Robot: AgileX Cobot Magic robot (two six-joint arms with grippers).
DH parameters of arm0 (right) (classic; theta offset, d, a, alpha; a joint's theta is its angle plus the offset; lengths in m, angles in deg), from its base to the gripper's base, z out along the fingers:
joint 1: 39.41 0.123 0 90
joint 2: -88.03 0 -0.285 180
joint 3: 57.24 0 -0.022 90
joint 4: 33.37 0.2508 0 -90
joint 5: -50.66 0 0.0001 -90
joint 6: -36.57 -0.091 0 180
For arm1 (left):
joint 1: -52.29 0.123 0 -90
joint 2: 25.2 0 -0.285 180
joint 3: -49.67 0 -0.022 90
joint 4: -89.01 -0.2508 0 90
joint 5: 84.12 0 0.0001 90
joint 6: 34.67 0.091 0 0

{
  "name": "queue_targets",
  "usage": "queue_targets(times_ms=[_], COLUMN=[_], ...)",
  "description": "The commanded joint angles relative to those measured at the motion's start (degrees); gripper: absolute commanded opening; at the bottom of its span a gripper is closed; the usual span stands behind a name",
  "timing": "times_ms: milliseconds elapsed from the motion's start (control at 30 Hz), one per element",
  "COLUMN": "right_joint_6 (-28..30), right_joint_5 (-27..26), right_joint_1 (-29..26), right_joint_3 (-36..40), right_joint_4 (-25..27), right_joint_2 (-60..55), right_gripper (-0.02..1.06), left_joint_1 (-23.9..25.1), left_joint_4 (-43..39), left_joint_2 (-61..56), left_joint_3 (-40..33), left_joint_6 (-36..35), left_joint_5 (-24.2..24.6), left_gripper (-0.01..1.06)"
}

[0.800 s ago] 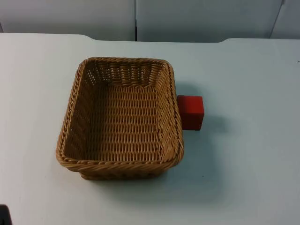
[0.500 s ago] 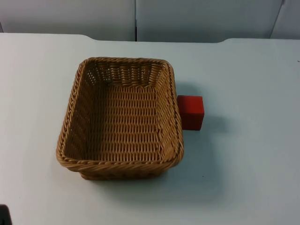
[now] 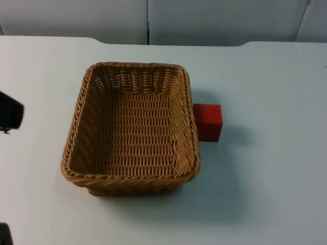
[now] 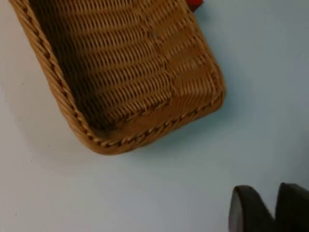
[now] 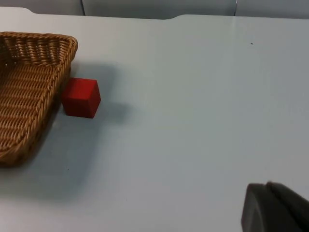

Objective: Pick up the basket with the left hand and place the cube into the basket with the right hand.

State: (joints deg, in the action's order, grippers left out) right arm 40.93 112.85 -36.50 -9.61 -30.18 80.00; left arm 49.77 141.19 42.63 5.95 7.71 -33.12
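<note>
**Left arm enters at the picture's left; basket and cube unmoved**

Since the earlier top views a black part of the left arm (image 3: 10,112) has come in at the left edge, level with the basket's middle and well apart from it. Basket and cube lie as before.

There is one basket (image 3: 132,127) and one cube (image 3: 208,121). The basket is tan wicker, rectangular with rounded corners, a braided rim and sloping woven walls; it sits upright on the white surface (image 3: 271,153) with nothing inside. The cube is plain red with sharp edges and stands on the surface just beside the basket's right wall, so close that contact cannot be judged.

The left wrist view looks down on a corner of the basket (image 4: 125,82), with the left gripper (image 4: 270,210) over bare surface apart from that rim; its two dark fingertips stand side by side with a narrow gap, so the jaws are slightly open and hold nothing. In the right wrist view the right gripper (image 5: 273,208) is well apart from the cube (image 5: 80,98); its jaws are clenched on nothing.

Open surface lies wide to the right of the cube and in front of the basket. The grey partition wall (image 3: 214,20) closes the far edge.
</note>
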Motion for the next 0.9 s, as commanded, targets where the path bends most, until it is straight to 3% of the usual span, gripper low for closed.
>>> queue_targets(times_ms=[0,100,167,633,867], right_joint_6=[0.08,0.08,0.08,0.08,0.08], right_joint_5=[-0.39,-0.39,-0.39,-0.39,-0.39], right_joint_1=[0.26,0.26,0.26,0.26,0.26], right_joint_3=[0.27,0.27,0.27,0.27,0.27], right_joint_4=[0.08,0.08,0.08,0.08,0.08], right_joint_2=[0.25,0.25,0.25,0.25,0.25], right_gripper=[0.0,0.0,0.0,0.0,0.0], left_joint_1=[0.06,0.06,0.06,0.06,0.06], left_joint_4=[2.64,2.64,2.64,1.4,0.08], left_joint_2=[8.01,17.32,19.92,41.55,48.88], left_joint_3=[2.74,7.97,9.42,26.61,29.25], left_joint_6=[2.67,2.67,2.67,2.67,3.05], left_joint_5=[-1.44,-1.44,-1.87,-6.49,-10.45], left_gripper=[0.33,0.63,0.67,0.68,0.68])
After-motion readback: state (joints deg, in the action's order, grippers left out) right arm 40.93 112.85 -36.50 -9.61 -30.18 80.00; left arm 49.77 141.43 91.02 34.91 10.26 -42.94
